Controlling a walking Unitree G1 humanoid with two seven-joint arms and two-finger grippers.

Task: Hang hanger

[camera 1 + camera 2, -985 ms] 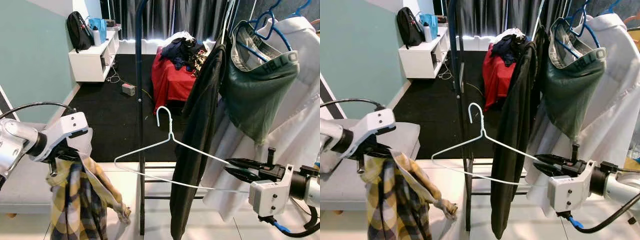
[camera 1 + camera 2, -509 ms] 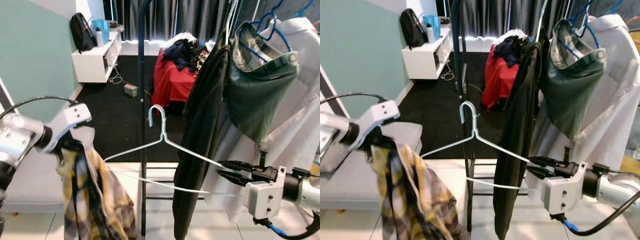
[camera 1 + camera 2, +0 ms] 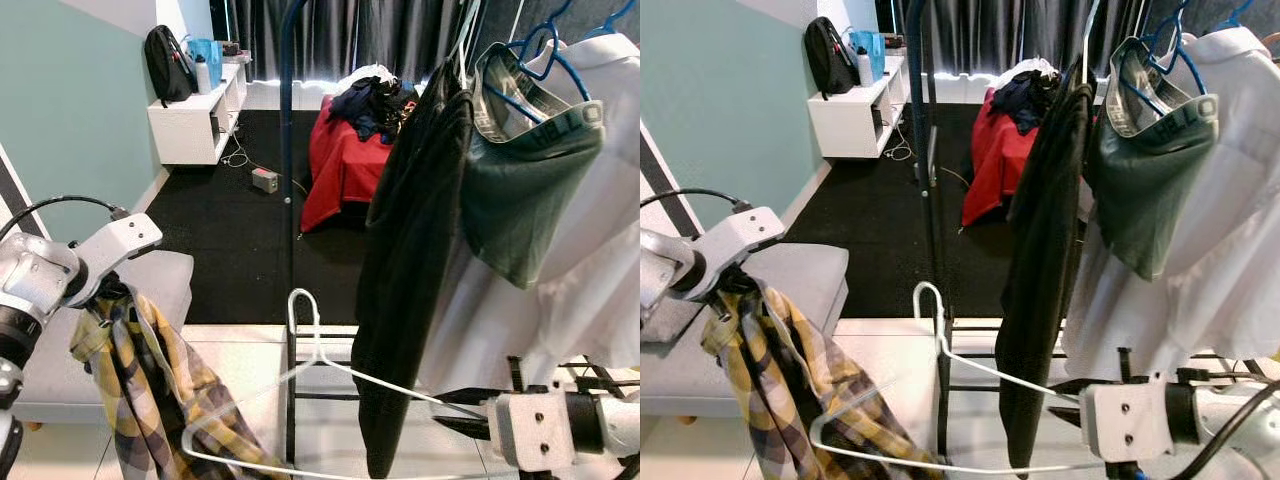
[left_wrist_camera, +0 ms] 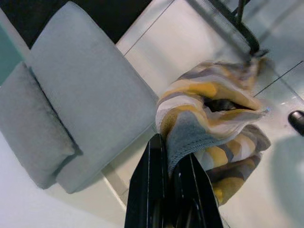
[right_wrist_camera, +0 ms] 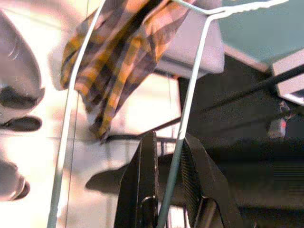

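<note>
A white wire hanger [image 3: 318, 362] hangs low in front of me, hook up, its lower bar running left to the plaid cloth. My right gripper [image 3: 458, 410] is shut on the hanger's right arm; in the right wrist view the wire [image 5: 186, 118] passes between the two black fingers [image 5: 145, 180]. My left gripper [image 3: 102, 292] is shut on a yellow and grey plaid shirt [image 3: 150, 385], which droops from it beside the hanger's left end. In the left wrist view the collar of the shirt [image 4: 213, 118] is pinched between the fingers [image 4: 152, 190].
A dark rack pole [image 3: 288, 150] stands just behind the hanger. A black garment [image 3: 415, 250], a green one [image 3: 530, 190] on blue hangers and a white shirt [image 3: 590, 280] hang at right. A grey bench [image 3: 155, 285] sits at left; a red-covered pile [image 3: 340, 165] and a white shelf [image 3: 195, 120] stand beyond.
My right gripper has dropped and carried the hanger down and left, so its left end now reaches the plaid shirt. The left gripper keeps hold of the shirt, slightly lower.
</note>
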